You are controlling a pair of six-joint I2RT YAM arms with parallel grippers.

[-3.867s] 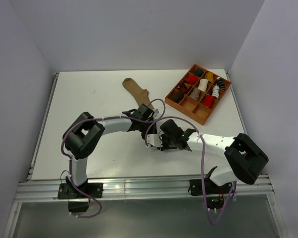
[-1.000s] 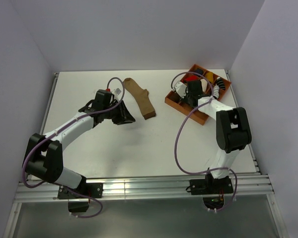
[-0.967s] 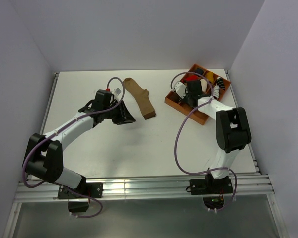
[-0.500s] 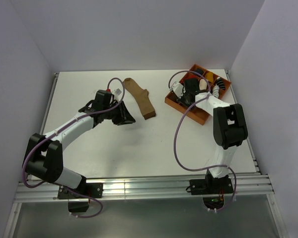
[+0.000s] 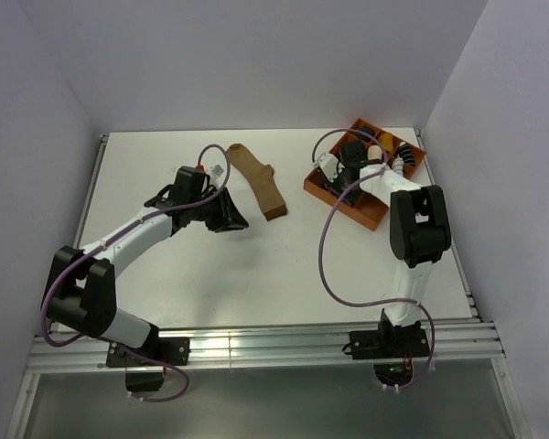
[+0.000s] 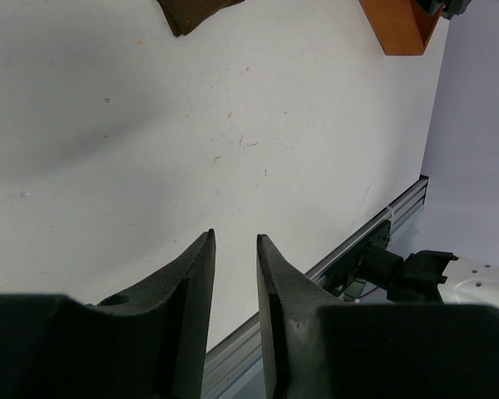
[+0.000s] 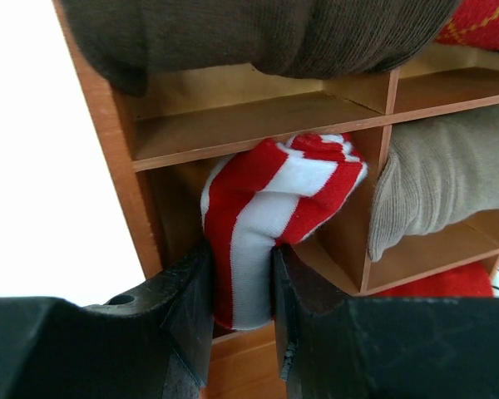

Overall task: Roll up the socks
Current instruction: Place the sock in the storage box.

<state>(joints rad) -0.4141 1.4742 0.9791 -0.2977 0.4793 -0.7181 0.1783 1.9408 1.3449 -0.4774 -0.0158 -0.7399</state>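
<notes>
Your right hand (image 7: 239,268) clamps the red-and-white striped sock (image 7: 274,187), which is bunched inside a compartment of the orange divided tray (image 7: 108,158). Your left hand (image 6: 234,249) hovers, fingers narrowly parted and empty, near the tan-brown sock (image 5: 261,178) lying on the surface (image 5: 210,274).

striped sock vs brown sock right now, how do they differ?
Shape: the striped sock is bunched into a roll; the brown sock lies flat, unrolled.
Place: the striped sock sits in a compartment of the tray; the brown sock is on the table.
Grip: the right claw pinches the striped sock; nothing touches the brown sock.
Both are soft fabric.
</notes>
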